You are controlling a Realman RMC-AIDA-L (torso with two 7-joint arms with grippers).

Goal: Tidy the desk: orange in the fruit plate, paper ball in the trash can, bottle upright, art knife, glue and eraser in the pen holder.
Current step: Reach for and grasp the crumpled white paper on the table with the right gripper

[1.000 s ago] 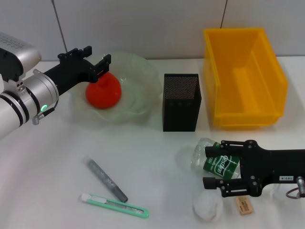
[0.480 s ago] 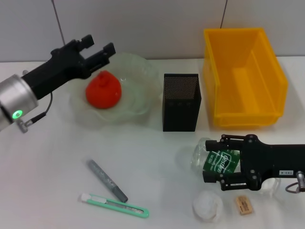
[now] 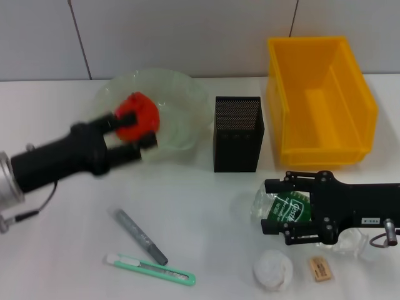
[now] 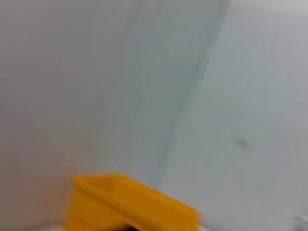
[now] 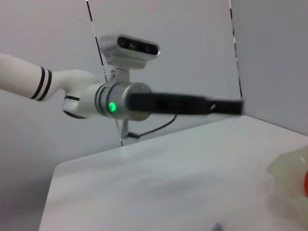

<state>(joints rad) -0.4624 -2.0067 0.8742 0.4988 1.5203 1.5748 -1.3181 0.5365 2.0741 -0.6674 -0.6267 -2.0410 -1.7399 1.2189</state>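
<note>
- Left gripper (image 3: 132,139) has pulled back from over the fruit plate since the earlier frames, swinging up and toward the robot; right gripper (image 3: 279,209) has edged further onto the bottle.
- Nearest row: paper ball (image 3: 272,269) and eraser (image 3: 320,269) just beside each other on the right; art knife (image 3: 150,269) and glue (image 3: 140,235) lie on the left, close together, untouched.
- Bottle (image 3: 278,205) lies on its side mid-right; right gripper's jaws spread around its green label, one above, one below, not visibly squeezing yet.
- Left gripper sits at the near edge of the fruit plate (image 3: 187,100), jaws parted, holding nothing.
- Orange (image 3: 139,114) rests in the fruit plate, so that step looks done.
- Pen holder (image 3: 238,132) stands empty-looking mid-desk; trash can (image 3: 320,100) behind it to the right, nothing seen inside.
- Step in hand, my read: grasping the bottle to stand it up.
- Next likely needs the right jaws to close on the label, then lift and rotate upright; a smooth round body may slip or roll.
</note>
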